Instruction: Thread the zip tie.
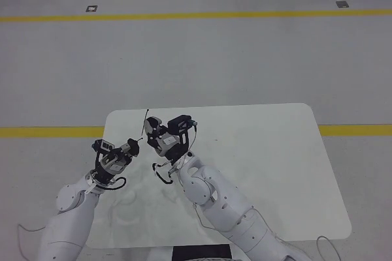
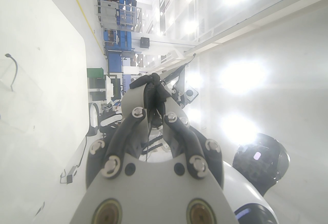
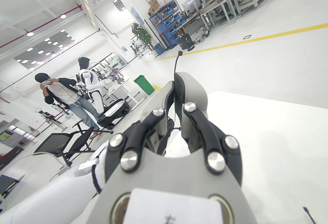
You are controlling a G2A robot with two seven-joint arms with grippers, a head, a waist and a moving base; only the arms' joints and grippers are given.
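Top view — the right gripper point(image 1: 154, 128) is clamping the zip tie point(image 1: 146, 120), head outward, over the tabletop's point(image 1: 281, 130) far-left corner while the left gripper point(image 1: 133, 146), pinched closed, is hovering beside it — likely pre-threading, next requiring the tail aligned precisely with the head's slot.

The zip tie point(image 3: 176, 64) is black all over, strap and head alike. The right gripper point(image 3: 174, 81) has pale grey shells, black ribbed pads, black links and silver bolts. The left gripper point(image 2: 153, 80) has the same white-grey, black and silver, with what seems a black scrap at its tip, hard to make out against the glare. The table point(image 1: 268, 150) is plain white. The floor point(image 1: 248, 59) is light grey, crossed by yellow lines point(image 1: 196, 14). The bin point(image 3: 144, 84) is green.
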